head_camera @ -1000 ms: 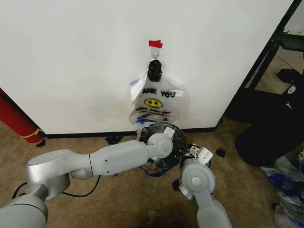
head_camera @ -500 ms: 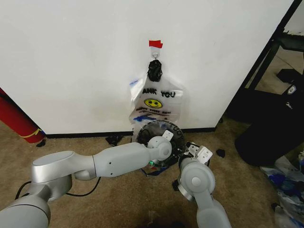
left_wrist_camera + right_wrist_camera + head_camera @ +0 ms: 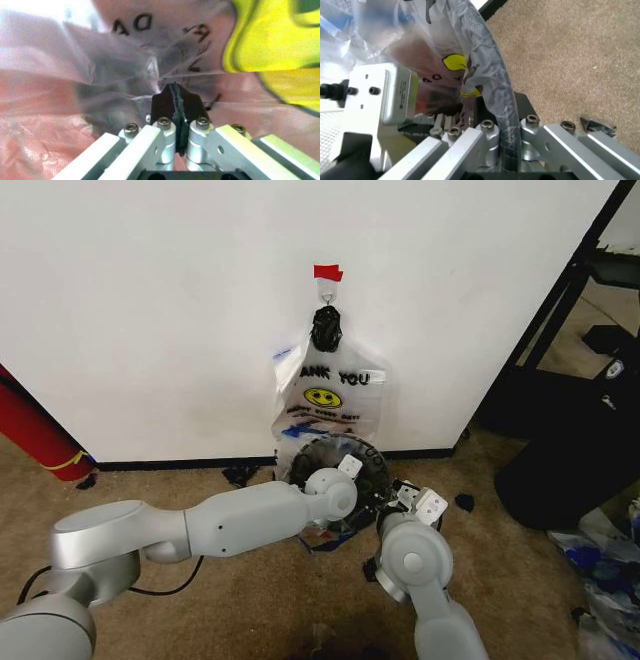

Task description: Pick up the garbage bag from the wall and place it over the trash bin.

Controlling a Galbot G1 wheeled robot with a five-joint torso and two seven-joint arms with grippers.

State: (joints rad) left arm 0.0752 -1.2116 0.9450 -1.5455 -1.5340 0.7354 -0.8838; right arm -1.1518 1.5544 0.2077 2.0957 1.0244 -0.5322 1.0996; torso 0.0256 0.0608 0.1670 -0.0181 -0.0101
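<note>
Left arm's wrist has crept slightly left against the small round black trash bin (image 3: 335, 470) since half a second ago; right arm unchanged. Left gripper (image 3: 175, 98) is inside the thin, crinkly, see-through garbage bag (image 3: 100, 93), black fingers (image 3: 162, 103) pressed together with a fold of film between them. Right gripper (image 3: 504, 129) straddles the bin's rim, fingers narrow, clamping rim plus bag film draped over it. Bin sits on the brown carpet (image 3: 250, 600) at the plain white wall (image 3: 150, 310), directly under the white "THANK YOU" smiley bag (image 3: 325, 395) hanging from the small hook (image 3: 327, 302) below the red tape piece (image 3: 327, 273).
</note>
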